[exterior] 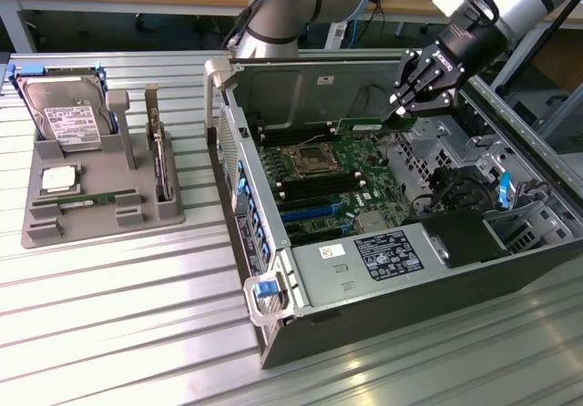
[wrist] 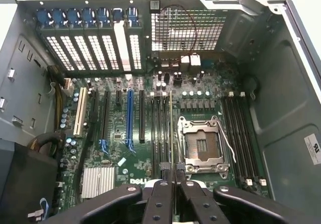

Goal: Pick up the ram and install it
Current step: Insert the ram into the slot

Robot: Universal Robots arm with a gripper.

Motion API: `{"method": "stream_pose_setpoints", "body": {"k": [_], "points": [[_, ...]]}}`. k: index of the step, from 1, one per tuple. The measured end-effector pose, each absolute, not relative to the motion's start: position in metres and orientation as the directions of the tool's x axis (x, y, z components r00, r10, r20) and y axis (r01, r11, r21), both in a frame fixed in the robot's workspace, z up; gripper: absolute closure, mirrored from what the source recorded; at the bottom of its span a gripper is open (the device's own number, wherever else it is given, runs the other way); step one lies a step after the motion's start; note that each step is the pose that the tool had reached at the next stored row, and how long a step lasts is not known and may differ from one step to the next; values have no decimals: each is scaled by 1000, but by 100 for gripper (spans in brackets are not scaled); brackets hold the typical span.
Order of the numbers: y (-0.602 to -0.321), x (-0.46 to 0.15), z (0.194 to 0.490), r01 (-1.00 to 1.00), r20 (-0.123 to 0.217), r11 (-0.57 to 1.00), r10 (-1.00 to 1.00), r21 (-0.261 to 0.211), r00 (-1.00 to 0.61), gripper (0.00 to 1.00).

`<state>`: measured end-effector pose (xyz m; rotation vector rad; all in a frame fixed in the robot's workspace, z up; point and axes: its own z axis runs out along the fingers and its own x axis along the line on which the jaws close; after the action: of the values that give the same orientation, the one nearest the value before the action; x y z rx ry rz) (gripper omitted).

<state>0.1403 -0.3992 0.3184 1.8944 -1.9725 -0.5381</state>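
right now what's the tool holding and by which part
The tool holds the ram, pinched near the middle of the stick, above the open computer case.

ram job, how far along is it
Pickup looks done: the jaws are shut on the ram, carried edge-on over the open computer case. In hand: the gripper holds it above the motherboard, beside the empty processor socket. Left: the stick is not yet seated in a slot.

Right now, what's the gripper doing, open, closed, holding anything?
Gripper: closed on the ram, holding it edge-on over the open computer case.
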Motion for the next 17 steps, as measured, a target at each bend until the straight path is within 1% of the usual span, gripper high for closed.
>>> {"method": "stream_pose_setpoints", "body": {"k": [17], "points": [[-399,131,297,-865,5,40,-999,500,-43,88]]}}
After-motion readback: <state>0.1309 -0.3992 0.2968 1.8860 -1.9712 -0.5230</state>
